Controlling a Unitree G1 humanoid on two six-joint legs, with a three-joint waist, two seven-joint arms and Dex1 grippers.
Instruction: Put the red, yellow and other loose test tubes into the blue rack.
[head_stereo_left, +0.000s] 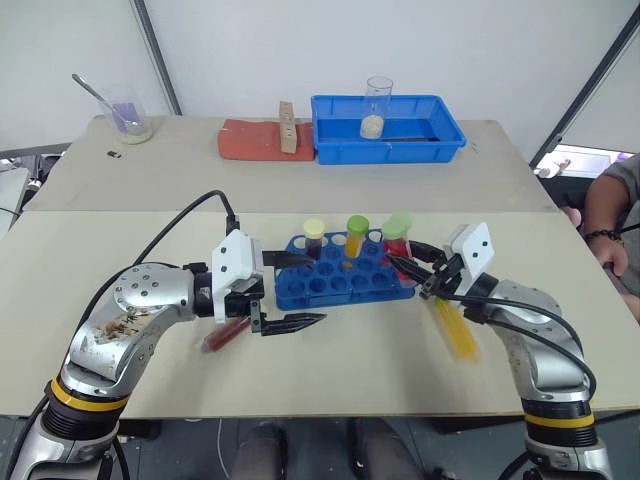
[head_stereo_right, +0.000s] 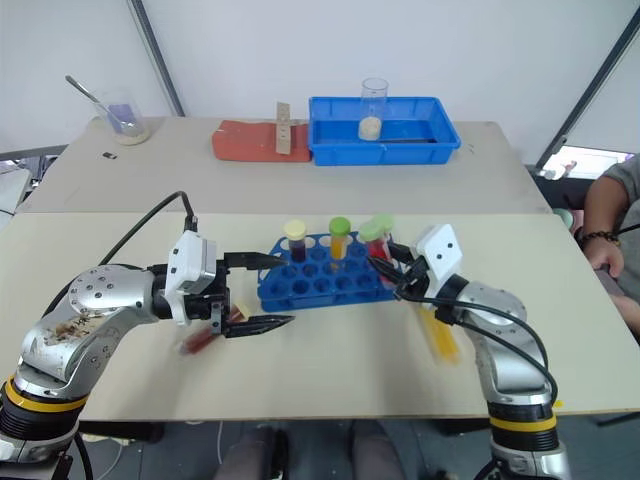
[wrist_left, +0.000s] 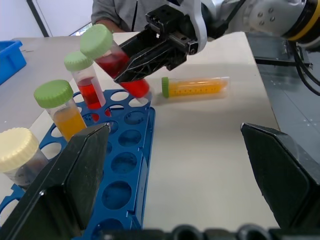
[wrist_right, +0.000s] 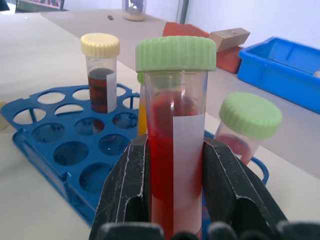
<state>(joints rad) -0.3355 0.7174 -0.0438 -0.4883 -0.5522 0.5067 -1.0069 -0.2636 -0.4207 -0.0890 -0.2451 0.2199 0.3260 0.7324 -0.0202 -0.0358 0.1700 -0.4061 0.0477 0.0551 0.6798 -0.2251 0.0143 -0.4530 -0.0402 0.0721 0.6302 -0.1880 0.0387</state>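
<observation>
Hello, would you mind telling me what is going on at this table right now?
A two-armed robot is loading capped test tubes into the small blue plastic rack. Its right gripper is shut on a green-capped tube of red liquid, held over the rack's right end. Three tubes already stand in the rack. The left gripper waits open at the rack's left side, with a dark red tube on the table beneath it. A yellow tube lies loose on the table.

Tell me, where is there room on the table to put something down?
The near table edge is bare, between the dark tube and the yellow tube. So is the stretch between the blue rack and the blue tray. Around the rack it's crowded: both tools, standing tubes.
</observation>
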